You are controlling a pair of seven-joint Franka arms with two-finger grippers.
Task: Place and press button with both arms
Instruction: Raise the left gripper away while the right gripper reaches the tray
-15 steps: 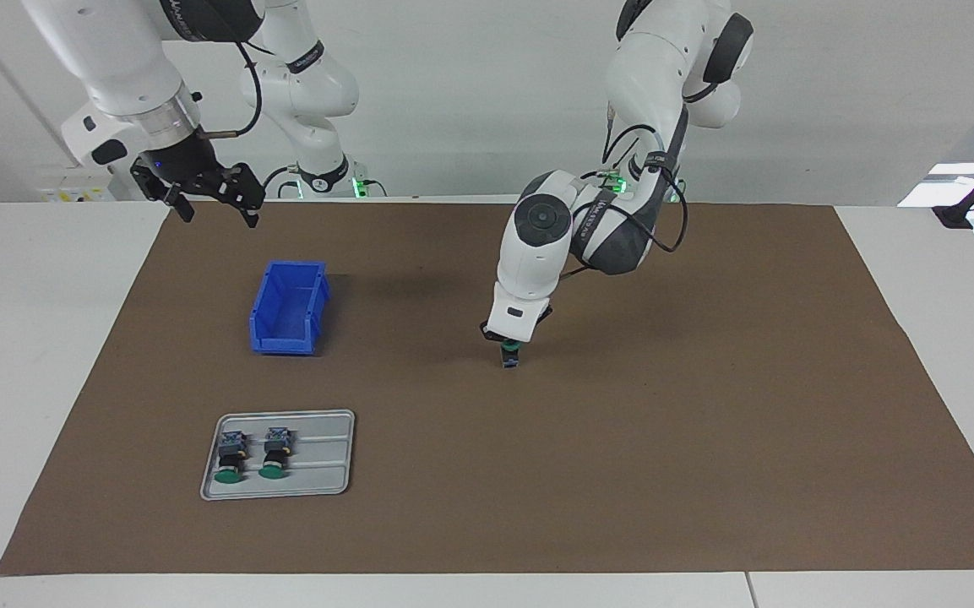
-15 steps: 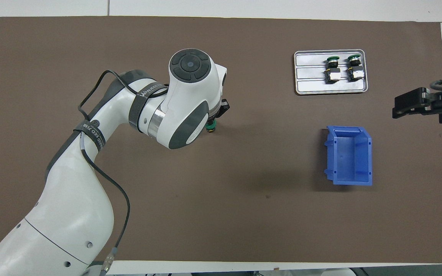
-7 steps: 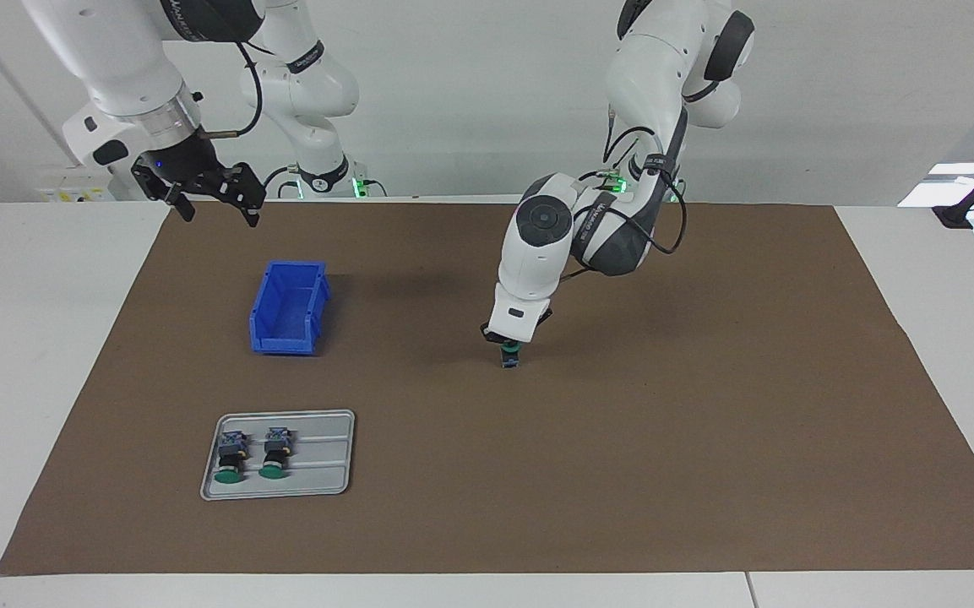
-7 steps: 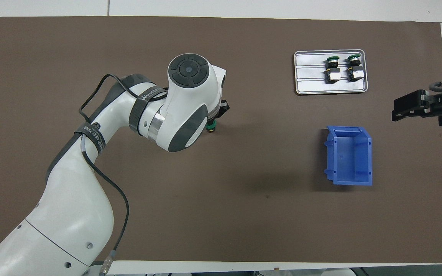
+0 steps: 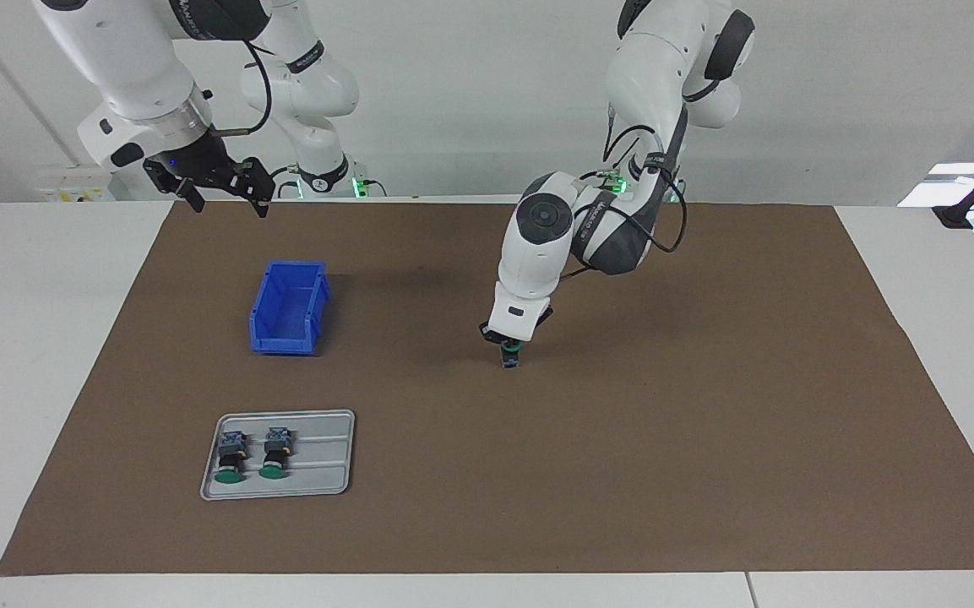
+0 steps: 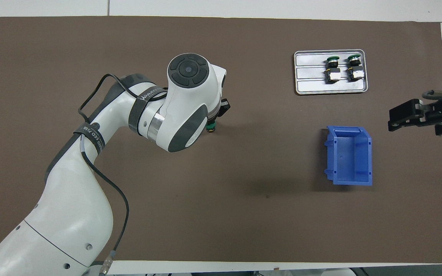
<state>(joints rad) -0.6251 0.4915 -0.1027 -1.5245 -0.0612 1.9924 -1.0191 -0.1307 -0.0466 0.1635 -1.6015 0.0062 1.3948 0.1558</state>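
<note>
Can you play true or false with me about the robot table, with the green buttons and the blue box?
1. Two buttons lie in the grey tray. True.
2. The blue bin has a button inside. False: it is empty.
3. The left hand is down at a third button standing on the brown mat. True.
4. The right hand is pressing that button. False: it hangs in the air, open, over the edge of the mat at the right arm's end.
5. The tray is nearer to the robots than the bin. False: the tray is farther from them.
</note>
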